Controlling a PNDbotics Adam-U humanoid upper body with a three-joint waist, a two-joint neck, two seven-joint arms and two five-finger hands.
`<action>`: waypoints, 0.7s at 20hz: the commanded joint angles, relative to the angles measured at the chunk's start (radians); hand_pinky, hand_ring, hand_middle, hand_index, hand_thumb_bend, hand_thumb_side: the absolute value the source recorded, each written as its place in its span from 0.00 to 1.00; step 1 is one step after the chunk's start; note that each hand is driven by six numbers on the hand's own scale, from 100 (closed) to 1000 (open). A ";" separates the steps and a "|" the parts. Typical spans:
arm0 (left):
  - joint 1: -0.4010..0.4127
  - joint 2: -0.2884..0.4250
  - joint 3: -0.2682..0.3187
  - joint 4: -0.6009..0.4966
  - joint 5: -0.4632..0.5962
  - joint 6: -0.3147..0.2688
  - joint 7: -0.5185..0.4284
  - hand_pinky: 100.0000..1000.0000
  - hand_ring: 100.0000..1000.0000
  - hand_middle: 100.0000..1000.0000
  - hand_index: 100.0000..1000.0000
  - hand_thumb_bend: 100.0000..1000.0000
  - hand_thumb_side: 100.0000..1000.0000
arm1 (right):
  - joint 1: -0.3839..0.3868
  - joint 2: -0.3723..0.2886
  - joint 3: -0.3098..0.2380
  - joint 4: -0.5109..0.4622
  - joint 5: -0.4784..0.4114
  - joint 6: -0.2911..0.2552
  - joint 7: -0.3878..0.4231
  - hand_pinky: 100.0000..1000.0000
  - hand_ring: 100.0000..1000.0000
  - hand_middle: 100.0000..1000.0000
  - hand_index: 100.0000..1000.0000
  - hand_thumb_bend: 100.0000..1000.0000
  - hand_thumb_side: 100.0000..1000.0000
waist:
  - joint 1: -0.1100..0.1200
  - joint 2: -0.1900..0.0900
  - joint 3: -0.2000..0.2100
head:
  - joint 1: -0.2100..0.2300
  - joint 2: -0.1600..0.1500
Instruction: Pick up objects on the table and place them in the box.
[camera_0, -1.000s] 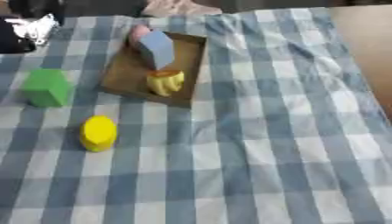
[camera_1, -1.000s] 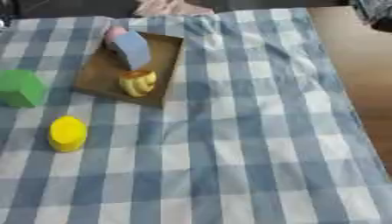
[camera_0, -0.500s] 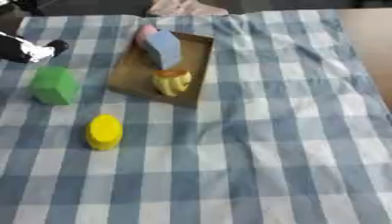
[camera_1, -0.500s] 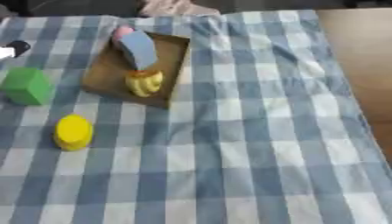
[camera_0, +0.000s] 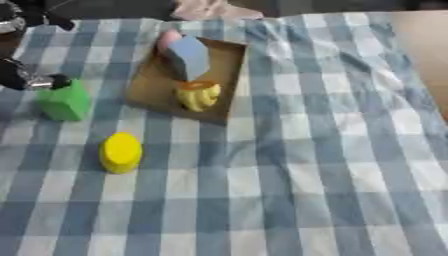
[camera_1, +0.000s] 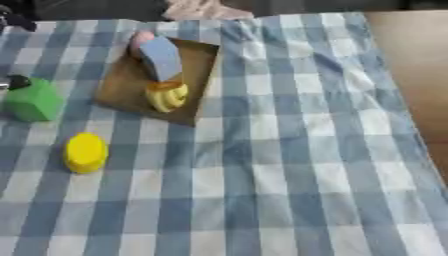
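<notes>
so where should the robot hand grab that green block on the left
Judging from its pose, grip the green block across its flat front and back faces, coming in from the left. It stands upright on the checked cloth with free space on both sides, and the left robot hand is already at its upper left corner, so a short reach should do.

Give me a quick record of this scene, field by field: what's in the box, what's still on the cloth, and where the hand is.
box: brown, shallow, on the checked cloth
in box: blue block, pink piece, yellow banana-like toy
on cloth: green block, yellow cylinder
left hand: at the green block's upper left edge; finger state unclear
right hand: not in view
</notes>
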 joint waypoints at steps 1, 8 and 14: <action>-0.015 0.038 0.039 -0.006 -0.049 -0.047 -0.044 1.00 0.99 0.86 0.97 0.36 0.48 | 0.000 -0.043 -0.019 -0.009 0.003 0.003 0.006 0.81 0.59 0.40 0.74 0.00 0.41 | 0.003 -0.017 0.004 | -0.010 -0.014; 0.028 0.086 0.042 -0.022 -0.124 -0.102 -0.040 1.00 0.99 0.88 0.97 0.51 0.56 | 0.021 -0.052 -0.025 -0.004 0.021 0.003 0.010 0.82 0.59 0.40 0.74 0.00 0.41 | 0.017 -0.010 0.013 | -0.029 -0.001; 0.055 0.107 0.018 -0.035 -0.181 -0.109 -0.049 1.00 0.99 0.89 0.98 0.58 0.24 | 0.027 -0.045 -0.025 -0.002 0.025 0.006 0.012 0.82 0.58 0.39 0.73 0.00 0.41 | 0.021 -0.003 0.012 | -0.023 0.000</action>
